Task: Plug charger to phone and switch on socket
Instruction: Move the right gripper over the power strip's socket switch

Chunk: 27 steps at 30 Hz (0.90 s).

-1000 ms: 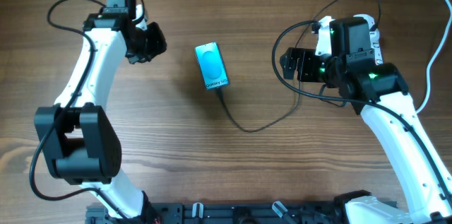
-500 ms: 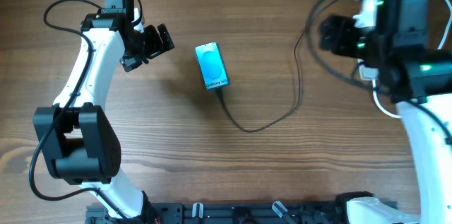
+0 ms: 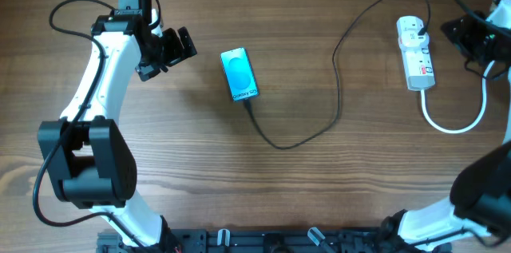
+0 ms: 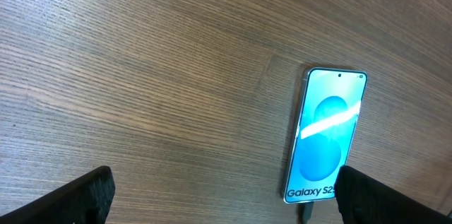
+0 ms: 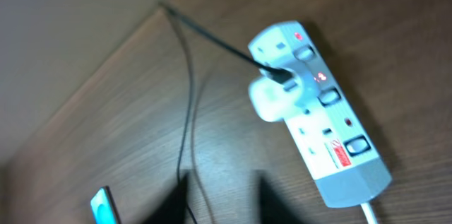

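The phone [image 3: 239, 74], a small flat rectangular handset with a light blue screen, a turquoise oval and the words "Galaxy S25", lies face up on the brown wood-grain table [image 3: 319, 205]. It sits between the two arms, nearer the left one. The charger [image 3: 338, 77] — a thin black cable — meets the phone's lower short edge, where the left wrist view shows its small dark plug tip [image 4: 308, 213] against the handset. From there the cable sags toward the near edge, loops up across the table and runs to the socket [image 3: 417, 52], a white elongated power strip lying flat at the far right. A white plug [image 5: 272, 98] sits in the strip with the black cable leading out of it, and small red lights [image 5: 320, 77] glow on the strip's face. A thicker white cable [image 3: 453, 128] curls from the strip's near end toward the right edge.

The left gripper [image 3: 170, 52] hovers left of the phone, apart from it, its two black fingers spread wide with nothing between them. The right gripper [image 3: 469, 36] hangs just right of the socket without touching it. Its fingers [image 5: 279, 199] appear only as dark blurs — they are slightly parted.
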Each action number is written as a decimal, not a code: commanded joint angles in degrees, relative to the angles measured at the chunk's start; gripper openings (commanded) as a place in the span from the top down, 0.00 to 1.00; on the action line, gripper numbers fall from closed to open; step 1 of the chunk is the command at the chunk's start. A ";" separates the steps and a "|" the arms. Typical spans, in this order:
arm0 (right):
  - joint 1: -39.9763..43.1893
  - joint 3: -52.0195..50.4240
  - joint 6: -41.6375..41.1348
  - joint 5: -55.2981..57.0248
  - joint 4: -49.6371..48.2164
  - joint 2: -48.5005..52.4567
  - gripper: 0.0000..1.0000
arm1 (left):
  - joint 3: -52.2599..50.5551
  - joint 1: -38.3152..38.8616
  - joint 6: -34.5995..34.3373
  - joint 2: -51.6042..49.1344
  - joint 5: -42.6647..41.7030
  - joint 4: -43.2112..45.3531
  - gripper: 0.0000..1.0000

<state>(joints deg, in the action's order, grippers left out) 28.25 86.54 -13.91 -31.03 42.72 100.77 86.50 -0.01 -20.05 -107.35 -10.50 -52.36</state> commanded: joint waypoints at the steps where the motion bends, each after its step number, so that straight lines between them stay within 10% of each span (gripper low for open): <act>1: 4.37 0.98 -1.05 -4.42 -0.57 6.67 0.30 | 0.52 -0.11 0.31 0.74 0.35 0.02 0.00; 4: 4.87 0.98 0.33 7.87 -2.38 11.61 0.00 | 0.52 -0.11 0.31 0.74 0.35 0.02 0.00; 27: -1.70 -2.58 10.71 26.62 -11.41 18.29 0.00 | 0.52 -0.11 0.31 0.74 0.35 0.02 0.00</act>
<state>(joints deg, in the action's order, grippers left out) 26.39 85.23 -4.47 -7.66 31.22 117.49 86.50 -0.01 -20.05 -107.35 -10.50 -52.34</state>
